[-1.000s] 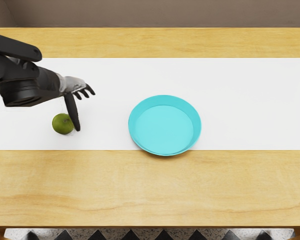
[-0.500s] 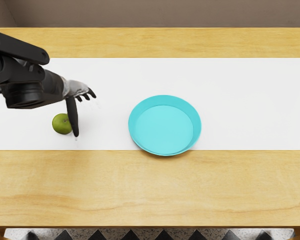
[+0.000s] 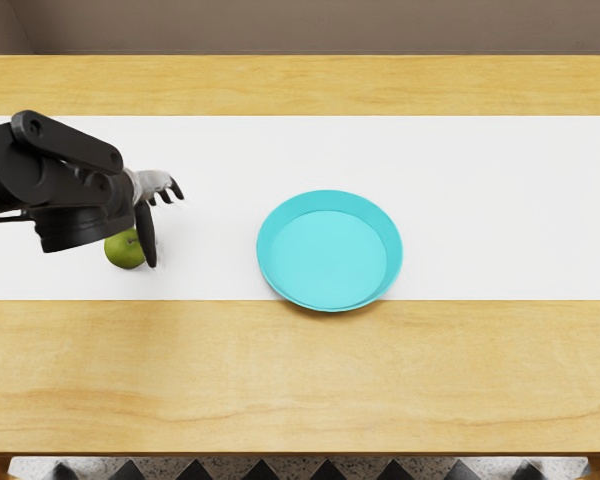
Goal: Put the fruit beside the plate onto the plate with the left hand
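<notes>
Over the green apple [image 3: 123,251] hangs the left robot hand [image 3: 149,197], fingers spread

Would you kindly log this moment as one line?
left hand open at apple | apple on white cloth, left of plate | plate empty

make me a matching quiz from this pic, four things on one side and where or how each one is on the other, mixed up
Things:
1. green fruit
2. plate
3. left hand
4. white strip

Descriptions:
a. turquoise, round, in the middle of the picture
b. at the left, partly hidden by the forearm
c. fingers spread, one long finger pointing down along the fruit's right side
d. runs from edge to edge across the wooden table

Pairs: 1-b, 2-a, 3-c, 4-d
</notes>
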Controlling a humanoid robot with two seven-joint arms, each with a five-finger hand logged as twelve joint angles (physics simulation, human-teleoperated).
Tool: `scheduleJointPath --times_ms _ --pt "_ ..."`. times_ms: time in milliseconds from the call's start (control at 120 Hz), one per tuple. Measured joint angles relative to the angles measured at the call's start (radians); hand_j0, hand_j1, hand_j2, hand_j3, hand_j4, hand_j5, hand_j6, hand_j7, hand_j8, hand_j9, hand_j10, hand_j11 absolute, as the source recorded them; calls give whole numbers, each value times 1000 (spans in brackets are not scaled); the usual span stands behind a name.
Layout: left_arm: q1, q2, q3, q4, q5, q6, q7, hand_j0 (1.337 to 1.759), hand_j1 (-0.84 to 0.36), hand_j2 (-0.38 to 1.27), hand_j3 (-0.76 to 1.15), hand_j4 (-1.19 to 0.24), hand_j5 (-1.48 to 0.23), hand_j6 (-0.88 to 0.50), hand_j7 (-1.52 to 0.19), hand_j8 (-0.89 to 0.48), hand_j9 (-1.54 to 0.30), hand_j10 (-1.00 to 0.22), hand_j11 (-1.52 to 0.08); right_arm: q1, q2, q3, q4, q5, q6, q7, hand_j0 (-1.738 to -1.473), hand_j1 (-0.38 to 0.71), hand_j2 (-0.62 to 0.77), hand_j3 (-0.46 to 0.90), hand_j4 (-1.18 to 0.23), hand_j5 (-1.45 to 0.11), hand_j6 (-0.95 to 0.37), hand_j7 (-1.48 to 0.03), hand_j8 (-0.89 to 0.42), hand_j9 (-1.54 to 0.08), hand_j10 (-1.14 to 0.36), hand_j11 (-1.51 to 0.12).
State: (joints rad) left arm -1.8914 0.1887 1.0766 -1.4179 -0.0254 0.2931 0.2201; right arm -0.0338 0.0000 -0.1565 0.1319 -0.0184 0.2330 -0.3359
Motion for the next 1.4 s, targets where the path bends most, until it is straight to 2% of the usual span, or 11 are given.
scheduleJointPath --times_ms 250,642,1058,1342,1400 --pt "14 -18 22 -7 7 14 11 1658 52 50 0 -248 -322 -249 -322 -248 -322 -248 -322 0 0 0 0 0 0 0 -1658 -349 0 0 0 0 0 0 0 0 0 0" --pt "23 -5 31 -13 6 14 21 1658 -79 72 0 -357 -464 -357 -464 -357 -464 -357 -464 0 0 0 0 0 0 0 -1658 -349 0 0 0 0 0 0 0 0 0 0" --pt "50 1 42 -9 10 20 28 1658 -104 79 0 -391 -482 -392 -482 -359 -487 -401 -494 0 0 0 0 0 0 0 -1658 -349 0 0 0 0 0 0 0 0 0 0" --pt "75 12 42 14 8 26 41 1658 -204 90 0 -472 -594 -463 -594 -451 -602 -472 -603 0 0 0 0 0 -1 0 -1658 -349 0 0 0 0 0 0 0 0 0 0" --pt "86 10 41 23 9 25 42 1656 -181 62 0 -480 -617 -480 -621 -463 -626 -479 -627 0 0 0 0 0 0 0 -1658 -349 0 0 0 0 0 0 0 0 0 0"
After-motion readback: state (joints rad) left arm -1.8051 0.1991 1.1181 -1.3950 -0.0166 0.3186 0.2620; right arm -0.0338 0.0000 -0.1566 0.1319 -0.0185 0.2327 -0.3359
